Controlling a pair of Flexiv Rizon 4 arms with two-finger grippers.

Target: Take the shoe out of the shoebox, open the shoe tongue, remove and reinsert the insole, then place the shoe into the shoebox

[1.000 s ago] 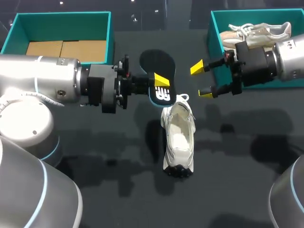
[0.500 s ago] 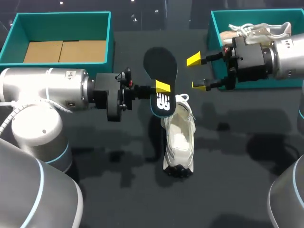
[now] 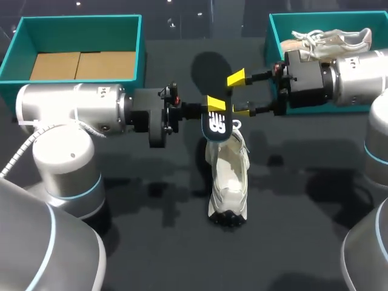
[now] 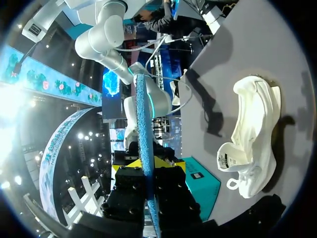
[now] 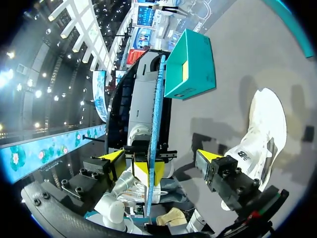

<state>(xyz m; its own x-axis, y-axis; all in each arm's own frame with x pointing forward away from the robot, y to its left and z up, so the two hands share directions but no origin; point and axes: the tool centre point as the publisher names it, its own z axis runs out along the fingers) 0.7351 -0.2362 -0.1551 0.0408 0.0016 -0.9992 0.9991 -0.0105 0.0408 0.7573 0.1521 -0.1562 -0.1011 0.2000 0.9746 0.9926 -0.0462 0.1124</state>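
Currently the dark insole [image 3: 210,76] is held roughly flat in the air over the lace end of the white shoe [image 3: 228,176], its printed end slightly higher than the other and well above the shoe's opening. The left gripper [image 3: 216,104] has it clamped: in the left wrist view both yellow tips press the thin insole [image 4: 143,129] from either side, the left gripper [image 4: 147,163] closed down to the insole's thickness.

The shoe lies on the dark table [image 3: 303,242], opening upward, laces toward the insole; it touches neither gripper. From the left wrist it shows beside the gripper, resting on the table [image 4: 255,129].

The right gripper [image 3: 239,94] hangs just beside the insole on its far side from the left arm, fingers spread wide and holding nothing. In its own view the right gripper [image 5: 160,155] looks straight at the insole [image 5: 157,99] edge-on, in line with the gap between its fingers, with the shoe [image 5: 265,129] beside and below.

Outward, a teal shoebox [image 3: 139,54] with a cardboard floor sits by the left arm, and a second teal shoebox [image 3: 274,36] by the right arm holds another pale shoe [image 3: 330,39].
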